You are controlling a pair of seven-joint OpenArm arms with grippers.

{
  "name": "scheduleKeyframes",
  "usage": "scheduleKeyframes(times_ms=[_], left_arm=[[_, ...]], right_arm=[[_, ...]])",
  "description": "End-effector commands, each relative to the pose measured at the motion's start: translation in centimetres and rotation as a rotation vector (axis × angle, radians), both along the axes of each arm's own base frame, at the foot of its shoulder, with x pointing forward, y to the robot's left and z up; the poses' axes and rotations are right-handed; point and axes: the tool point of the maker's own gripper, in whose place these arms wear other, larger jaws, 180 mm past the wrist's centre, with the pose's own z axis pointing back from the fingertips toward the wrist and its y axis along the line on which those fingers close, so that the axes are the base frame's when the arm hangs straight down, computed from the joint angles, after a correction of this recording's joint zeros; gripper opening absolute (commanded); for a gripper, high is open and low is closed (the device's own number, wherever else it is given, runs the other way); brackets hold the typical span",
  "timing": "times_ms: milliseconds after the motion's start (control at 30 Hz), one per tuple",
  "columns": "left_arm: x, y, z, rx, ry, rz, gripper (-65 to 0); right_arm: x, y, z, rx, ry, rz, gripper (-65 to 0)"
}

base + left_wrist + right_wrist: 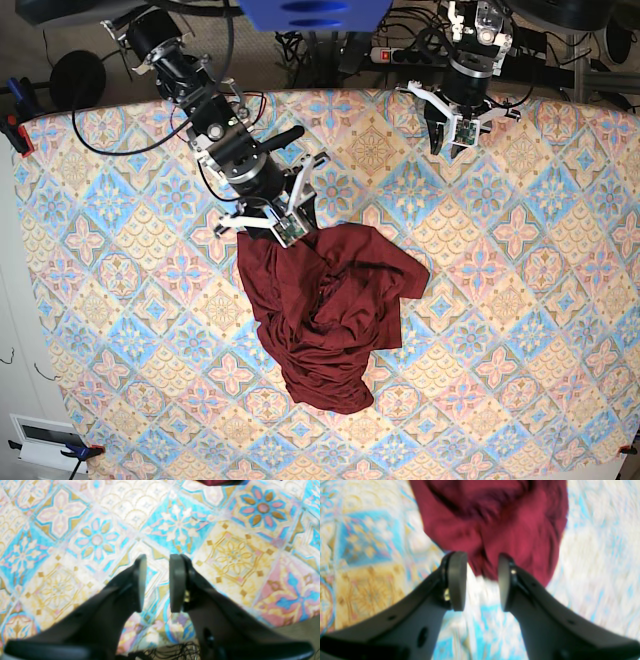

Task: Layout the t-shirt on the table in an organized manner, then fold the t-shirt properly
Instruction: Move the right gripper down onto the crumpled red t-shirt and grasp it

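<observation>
- The dark red soft knit t-shirt lies in a crumpled heap near the middle of the table with the pastel tile-pattern cloth, not spread out yet.
- The right gripper stands at the upper edge of the heap with its jaws apart; cloth shows just beyond the pads, but nothing is clamped between them.
- The left gripper hangs over bare tablecloth, well apart from the shirt, with a narrow gap and nothing held.
- Risk: the right jaws may close on several bunched layers at once, so a pull would drag the whole heap and not open it.
- Risk: the loose tablecloth could be pinched together with the shirt and wrinkle.
- I can read no brand, label or writing; the shirt is plain.
</observation>
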Motion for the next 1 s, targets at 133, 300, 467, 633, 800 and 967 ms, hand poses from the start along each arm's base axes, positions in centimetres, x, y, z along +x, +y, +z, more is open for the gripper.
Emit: scheduleKeyframes(times_ms=[133, 300, 467, 633, 800, 967], left_arm=[[0.1, -0.2, 0.8, -0.009, -0.029, 0.007, -43.1], [0.0, -0.2, 0.7, -0.010, -0.028, 0.006, -42.5], [0.0, -0.2, 0.7, -0.010, -0.028, 0.006, -42.5], [0.0, -0.2, 0.7, -0.010, -0.026, 0.006, -42.5], [0.0, -0.2, 0.7, -0.010, -0.026, 0.006, -42.5], [0.0, -0.2, 0.7, -0.010, -0.026, 0.006, -42.5]], right_arm=[[2.0, 1.0, 1.1, -0.087, -0.086, 0.028, -36.0], [3.5, 0.1, -0.9, -0.167, -0.074, 0.010, -33.9], [4.3, -0.8, -2.6, -0.209, -0.040, -0.003, -33.9], [5.0, -0.6, -3.3, -0.216, -0.024, -0.012, -33.9], [5.2, 0.5, -4.5, -0.206, 0.013, -0.017, -33.8], [5.5, 2.1, -5.1, -0.182, 0.034, -0.015, -33.9]])
